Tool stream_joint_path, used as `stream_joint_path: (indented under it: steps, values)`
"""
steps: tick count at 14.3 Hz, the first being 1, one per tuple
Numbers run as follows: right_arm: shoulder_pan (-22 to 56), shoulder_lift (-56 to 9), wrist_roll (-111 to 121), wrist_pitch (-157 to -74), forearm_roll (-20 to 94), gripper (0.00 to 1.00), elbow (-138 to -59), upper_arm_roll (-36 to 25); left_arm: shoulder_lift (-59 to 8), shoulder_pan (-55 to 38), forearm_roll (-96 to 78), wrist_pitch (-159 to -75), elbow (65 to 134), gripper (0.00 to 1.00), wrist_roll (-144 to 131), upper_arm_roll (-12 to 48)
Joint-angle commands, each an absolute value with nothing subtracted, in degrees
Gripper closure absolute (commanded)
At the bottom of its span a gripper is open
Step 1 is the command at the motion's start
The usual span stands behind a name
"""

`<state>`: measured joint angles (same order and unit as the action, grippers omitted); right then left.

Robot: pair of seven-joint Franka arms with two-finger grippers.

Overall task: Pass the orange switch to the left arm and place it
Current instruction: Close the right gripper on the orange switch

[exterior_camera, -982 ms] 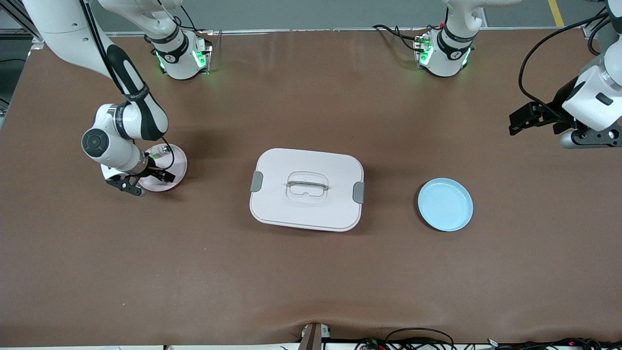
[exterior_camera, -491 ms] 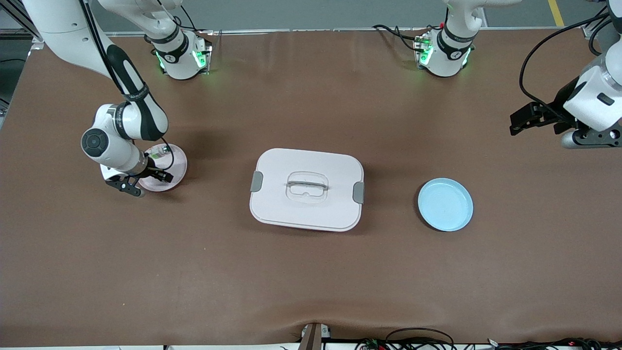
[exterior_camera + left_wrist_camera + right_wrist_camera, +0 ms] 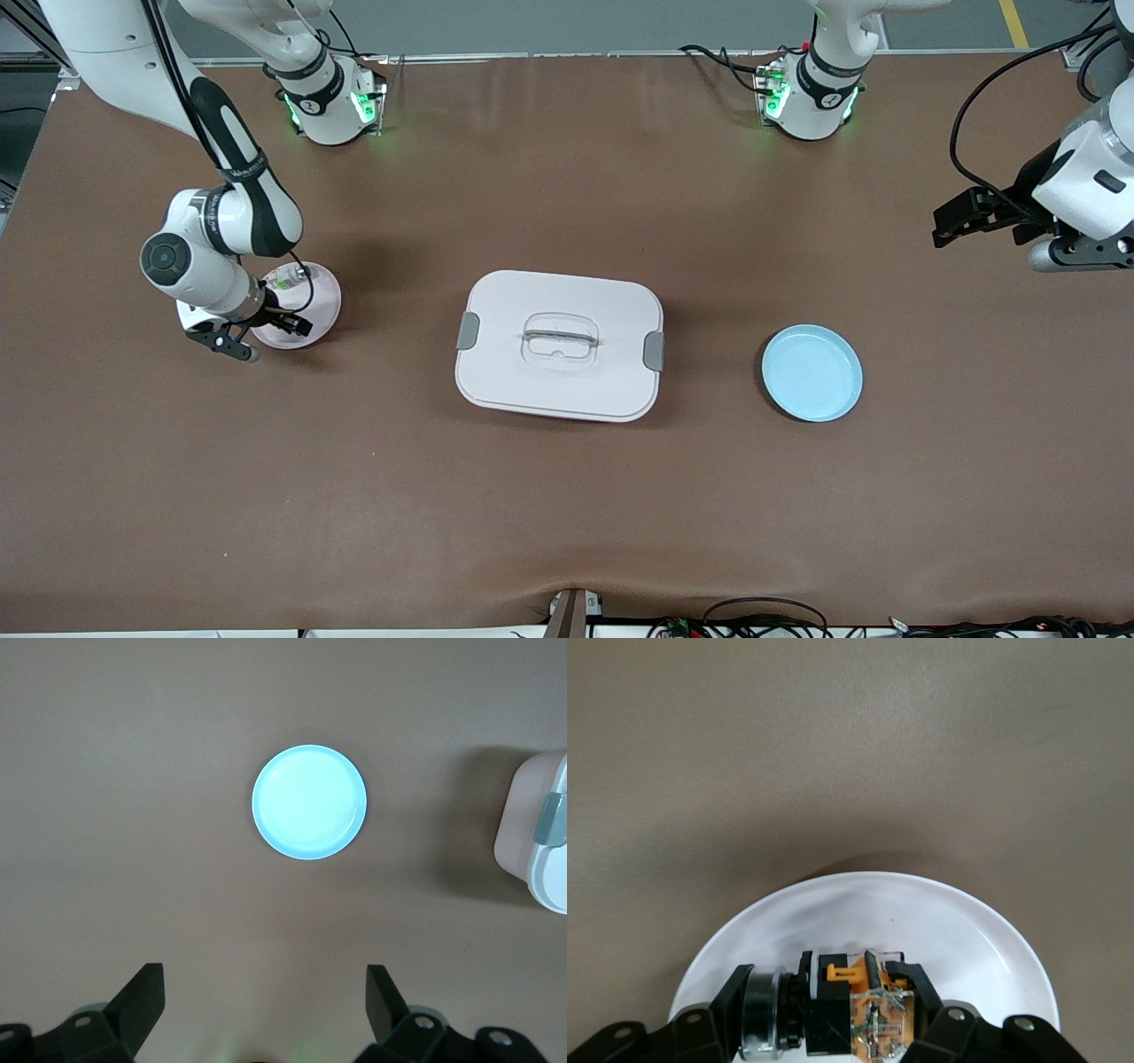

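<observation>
Bright, even overhead light throws soft shadows beside the box [image 3: 559, 346]; wrist views look slightly hazy.

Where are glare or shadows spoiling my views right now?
Front view: pale sheen on the table between the bases, shadow beside the pink plate. Left wrist view: the blue plate glows washed out, dark shadow beside the box. Right wrist view: the orange switch in the right tool looks sharp.

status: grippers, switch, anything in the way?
Right gripper shut on orange switch at pink plate. Left gripper open, waiting above table near blue plate. Box sits between plates.
</observation>
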<state>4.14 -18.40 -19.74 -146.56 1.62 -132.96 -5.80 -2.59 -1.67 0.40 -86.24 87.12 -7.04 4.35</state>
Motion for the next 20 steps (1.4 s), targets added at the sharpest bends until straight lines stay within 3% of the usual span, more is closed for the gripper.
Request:
stream_joint_path:
  steps: [1,5,15,20]
  values:
    - [4.1,-13.1,-19.7,-140.9,5.4,0.84,-132.1,-5.9,-4.4,-1.8,1.3,-87.6,85.4,0.0,-7.0,4.1]
    - [4.6,-8.5,-17.8,-132.4,15.1,0.84,-129.5,-5.9,-8.0,-1.8,1.2,-88.0,79.5,0.0,-6.9,4.0]
    - [5.9,-5.2,-25.4,-111.6,29.9,0.86,-119.7,-5.9,-7.8,-1.5,0.3,-87.9,79.8,0.0,-5.4,4.3]
    - [7.6,-3.6,-31.6,-108.7,35.1,0.86,-117.9,-5.8,-8.3,-1.3,0.3,-87.0,80.5,0.0,-5.6,4.1]
